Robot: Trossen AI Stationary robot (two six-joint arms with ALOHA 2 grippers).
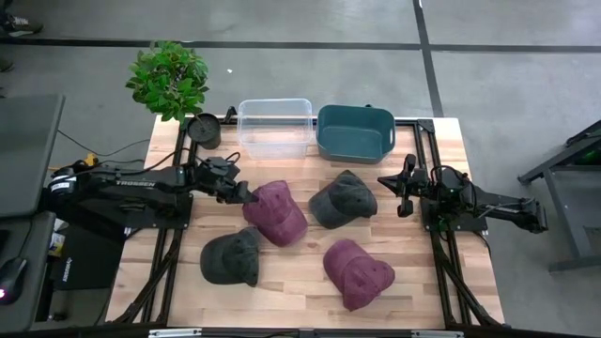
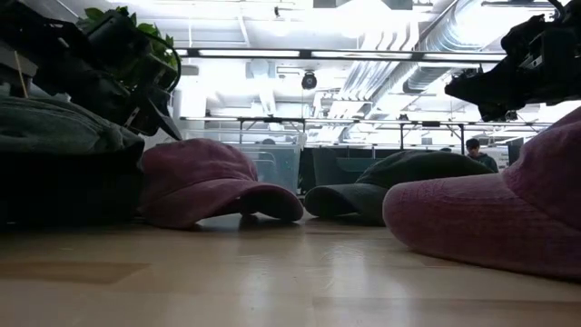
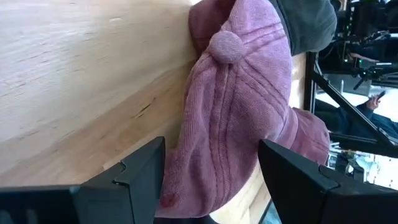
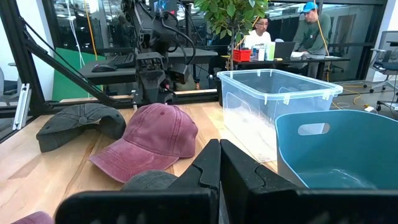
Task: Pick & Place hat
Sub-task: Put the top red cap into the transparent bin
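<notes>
High view: we found the left gripper (image 1: 246, 197) at the maroon cap (image 1: 276, 213) on the desk (image 1: 300, 282).

Left wrist view: fingers (image 3: 140, 174) stood apart, straddling the crown's rear, not clamped. We judged it soft, light; pinch the crown fabric. Contact underneath was hidden.

Right wrist view: the right gripper (image 4: 219, 163) waited, fingers together.

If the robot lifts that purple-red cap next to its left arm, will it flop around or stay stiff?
The faded maroon cloth cap would probably sag, since its washed fabric looks soft and creased. Its brim holds a curved shape, so that part likely stays stiffer. It seems light and unlikely to roll. The left tool stands open around the crown, so the fabric may bunch when pinched.
</notes>
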